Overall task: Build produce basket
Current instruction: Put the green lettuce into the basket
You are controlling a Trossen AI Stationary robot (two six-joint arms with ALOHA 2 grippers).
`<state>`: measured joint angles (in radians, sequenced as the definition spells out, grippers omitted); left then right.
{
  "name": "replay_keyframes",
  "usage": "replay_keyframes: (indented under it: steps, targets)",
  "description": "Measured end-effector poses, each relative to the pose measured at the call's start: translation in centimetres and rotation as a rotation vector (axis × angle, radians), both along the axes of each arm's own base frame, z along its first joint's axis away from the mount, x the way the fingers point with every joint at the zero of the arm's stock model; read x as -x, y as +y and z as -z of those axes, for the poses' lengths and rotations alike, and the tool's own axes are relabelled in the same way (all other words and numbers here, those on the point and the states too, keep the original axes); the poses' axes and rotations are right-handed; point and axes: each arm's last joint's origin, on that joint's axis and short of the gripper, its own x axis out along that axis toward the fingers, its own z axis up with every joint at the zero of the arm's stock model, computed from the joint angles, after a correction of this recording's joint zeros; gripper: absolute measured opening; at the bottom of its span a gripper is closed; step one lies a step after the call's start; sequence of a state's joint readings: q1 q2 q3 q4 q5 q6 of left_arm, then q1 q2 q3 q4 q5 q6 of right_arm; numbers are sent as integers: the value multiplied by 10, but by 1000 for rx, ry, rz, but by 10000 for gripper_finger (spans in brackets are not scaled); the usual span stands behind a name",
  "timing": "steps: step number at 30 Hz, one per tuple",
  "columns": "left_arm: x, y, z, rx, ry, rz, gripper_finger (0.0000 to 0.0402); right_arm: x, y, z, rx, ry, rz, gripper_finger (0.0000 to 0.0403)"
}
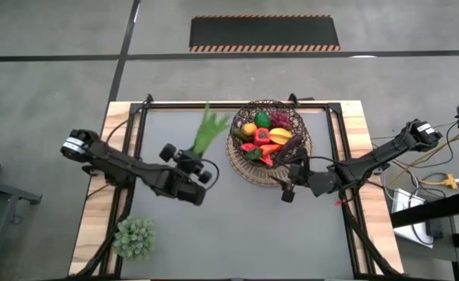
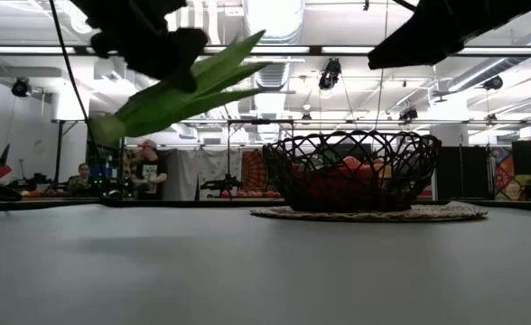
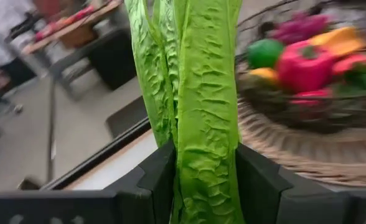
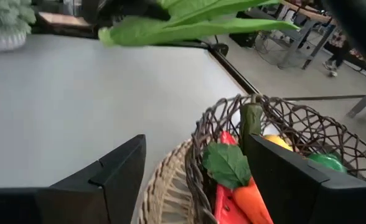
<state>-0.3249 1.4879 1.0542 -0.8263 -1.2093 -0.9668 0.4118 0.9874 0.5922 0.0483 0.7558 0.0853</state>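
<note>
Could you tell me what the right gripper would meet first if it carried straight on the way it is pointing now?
Most likely the basket: its wicker rim sits right between the right gripper's open jaws, with the carrot just inside. Depth is hard to judge.

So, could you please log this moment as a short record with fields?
left gripper: shut on the green leafy vegetable, lifted above the table, left of the basket
right gripper: open, empty, at the basket's near rim
basket: on a woven mat, holding assorted produce
leafy clump: near-left corner, untouched
</note>
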Motion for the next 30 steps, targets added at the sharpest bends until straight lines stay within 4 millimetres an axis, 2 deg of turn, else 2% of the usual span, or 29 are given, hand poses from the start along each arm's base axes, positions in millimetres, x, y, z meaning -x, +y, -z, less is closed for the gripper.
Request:
replay_keyframes:
  steps: [10,15,21,24,30]
  targets:
    - [-32,-29,-26,-116,-61,235,124,-1,1,0,14,-107,-27,315]
    - [-41,-36,-41,-155,-125,333,124,-1,0,0,20,-179,-36,330]
    - [-48,-43,-54,-179,-254,571,124,-1,-5,0,22,-251,-36,336]
    - [-49,-44,-56,-193,-320,678,124,-3,-9,1,7,-246,-86,336]
    - [-44,-43,-48,-218,-434,811,125,-9,-11,4,-44,-302,-240,336]
